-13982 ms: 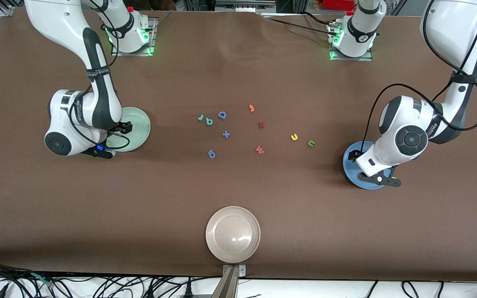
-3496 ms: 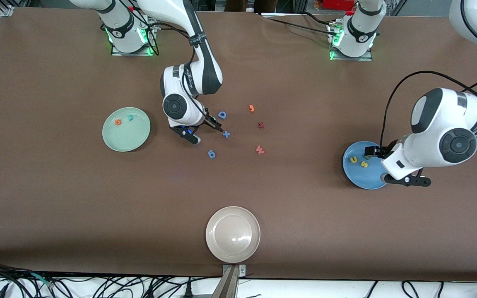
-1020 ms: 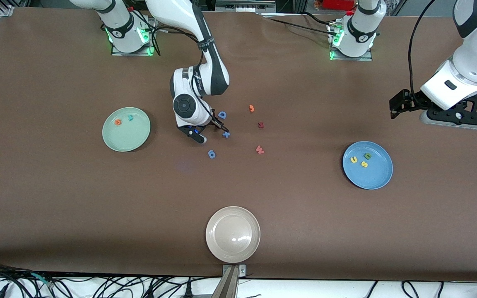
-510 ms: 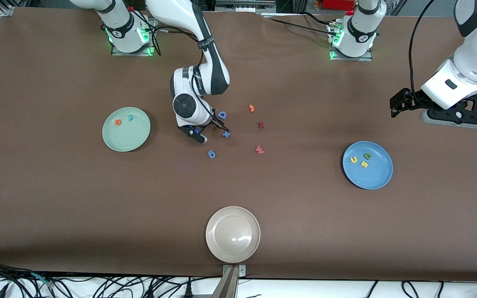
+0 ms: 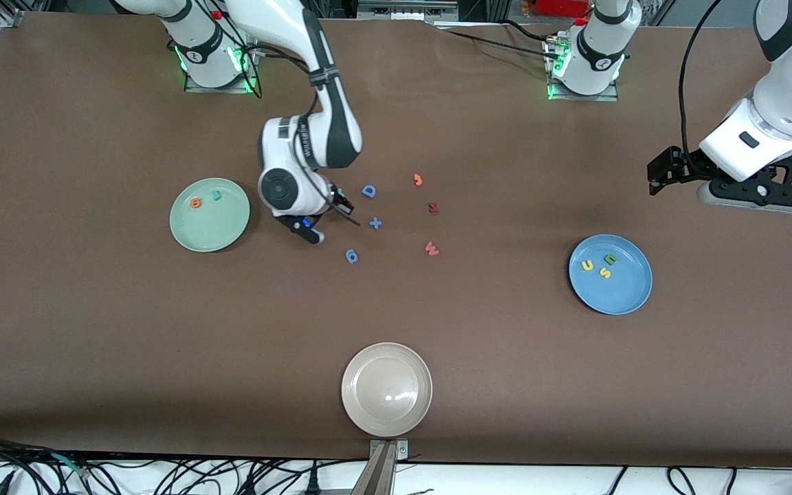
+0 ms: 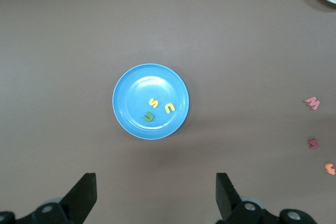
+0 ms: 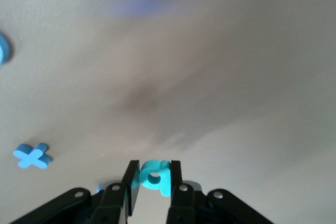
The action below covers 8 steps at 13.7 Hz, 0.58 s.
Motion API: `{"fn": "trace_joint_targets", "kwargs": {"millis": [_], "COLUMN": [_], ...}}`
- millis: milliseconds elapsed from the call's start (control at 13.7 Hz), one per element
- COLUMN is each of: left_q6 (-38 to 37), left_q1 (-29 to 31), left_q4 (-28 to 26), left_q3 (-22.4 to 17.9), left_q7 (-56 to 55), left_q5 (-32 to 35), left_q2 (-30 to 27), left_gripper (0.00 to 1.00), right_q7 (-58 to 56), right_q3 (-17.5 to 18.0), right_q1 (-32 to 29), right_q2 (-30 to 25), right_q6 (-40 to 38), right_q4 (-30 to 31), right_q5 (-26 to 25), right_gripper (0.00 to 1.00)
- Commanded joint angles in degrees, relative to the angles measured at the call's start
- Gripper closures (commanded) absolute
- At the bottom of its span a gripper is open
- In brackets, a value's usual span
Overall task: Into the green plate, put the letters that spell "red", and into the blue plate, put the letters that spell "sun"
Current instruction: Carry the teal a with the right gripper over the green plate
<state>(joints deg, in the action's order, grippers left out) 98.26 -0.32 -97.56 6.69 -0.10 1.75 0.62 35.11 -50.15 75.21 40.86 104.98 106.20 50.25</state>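
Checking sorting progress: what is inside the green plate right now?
The green plate holds two letters: the orange "e" and the teal "r". Nothing covers the plate. The teal-green "d" is pinched in the right tool, lifted above the table.

beige plate (image 5: 386,389), blue plus (image 5: 375,223), red W (image 5: 431,248)

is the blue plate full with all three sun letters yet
Yes. The blue plate holds the yellow s, yellow u and green n, all inside its rim.

The right gripper (image 7: 153,182) hangs low over mid-table, fingers pinched on a small teal letter (image 7: 155,177) — the left gripper (image 6: 156,195) waits high, jaws wide.
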Motion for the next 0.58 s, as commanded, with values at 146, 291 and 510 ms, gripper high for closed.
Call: {"fn": "trace_joint_targets", "kwargs": {"millis": [146,291,510], "left_q6": [-0.7,-0.7,-0.7], "left_q1": [-0.4,-0.4,-0.4], "left_q4": [0.4,0.4,0.4], "left_q3": [-0.8,-0.8,-0.8], "left_q7": [1.6,1.6,1.7], "left_q5": [-1.8,-1.8,-1.8], "left_q2": [-0.6,-0.6,-0.6], "left_gripper": [0.00,0.00,0.00], "right_q7": [-13.3,-19.6,-28.1], "right_q3": [-13.5,-16.5,-16.7], "right_q1": [0.6,-0.5,-5.1], "right_q2": [-1.3,-0.8,-0.6], "right_q6": [-14.0,-16.3,-16.4], "right_q4": [-0.8,-0.6,0.0], "right_q5": [-1.1,-4.7,-7.8], "right_gripper": [0.88,0.88,0.88]}}
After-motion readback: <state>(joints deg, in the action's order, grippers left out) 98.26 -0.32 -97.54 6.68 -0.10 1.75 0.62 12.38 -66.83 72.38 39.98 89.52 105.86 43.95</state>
